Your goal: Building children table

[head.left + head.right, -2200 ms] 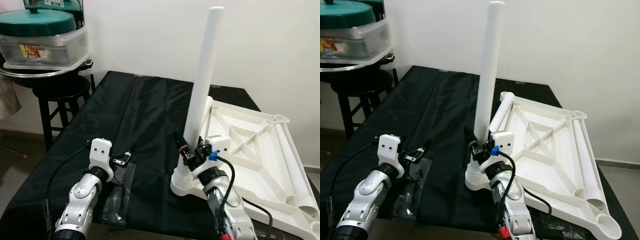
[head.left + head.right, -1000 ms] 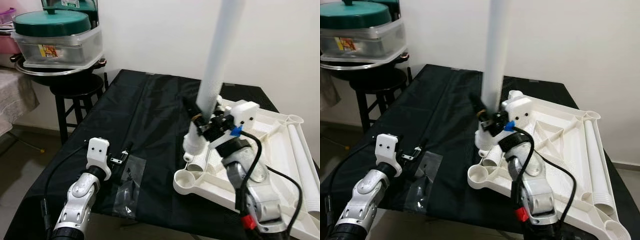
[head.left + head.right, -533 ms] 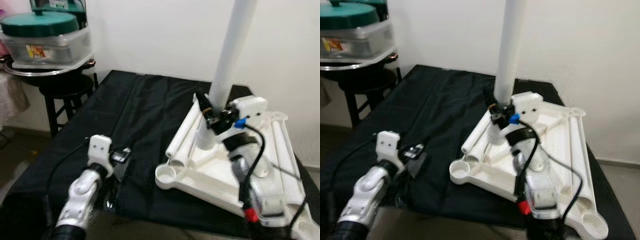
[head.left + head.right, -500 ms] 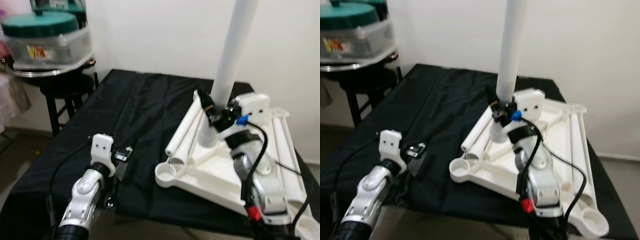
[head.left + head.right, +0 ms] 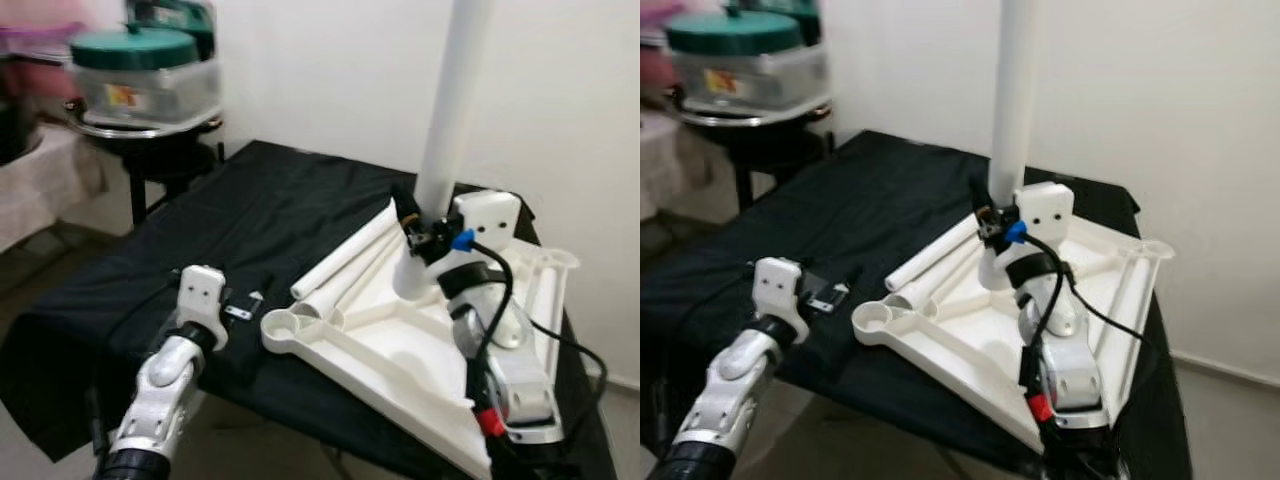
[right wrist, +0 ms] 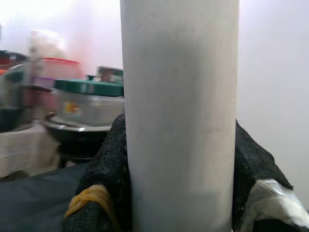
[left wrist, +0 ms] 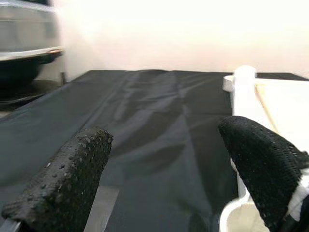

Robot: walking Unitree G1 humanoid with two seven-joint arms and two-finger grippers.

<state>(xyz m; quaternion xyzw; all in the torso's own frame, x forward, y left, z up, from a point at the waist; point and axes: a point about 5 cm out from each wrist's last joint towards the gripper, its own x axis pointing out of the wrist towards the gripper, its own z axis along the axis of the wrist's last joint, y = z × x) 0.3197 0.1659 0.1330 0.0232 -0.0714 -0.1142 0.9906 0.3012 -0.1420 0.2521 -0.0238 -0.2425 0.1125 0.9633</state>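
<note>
The white table top (image 5: 380, 345) lies upside down on the black cloth (image 5: 250, 215). My right gripper (image 5: 424, 234) is shut on a white table leg (image 5: 1014, 100) and holds it upright. The leg's lower end (image 5: 410, 278) is at the far left part of the table top. In the right wrist view the leg (image 6: 178, 121) sits between the black fingers (image 6: 107, 164). Two more legs (image 5: 345, 262) lie along the top's left side. My left gripper (image 5: 246, 304) is open, low over the cloth, left of the empty corner socket (image 5: 283, 325); its pads (image 7: 67, 179) hold nothing.
A black stool (image 5: 160, 160) at the back left carries a clear container with a green lid (image 5: 140, 75). A white wall stands behind the table. The cloth's front edge (image 5: 60, 330) drops off near my left arm. Open cloth lies on the left.
My right gripper lifted the leg out of the near corner socket and carried it toward the table top's far side. The camera has shifted. My left gripper stays open and has moved closer to the table top.
</note>
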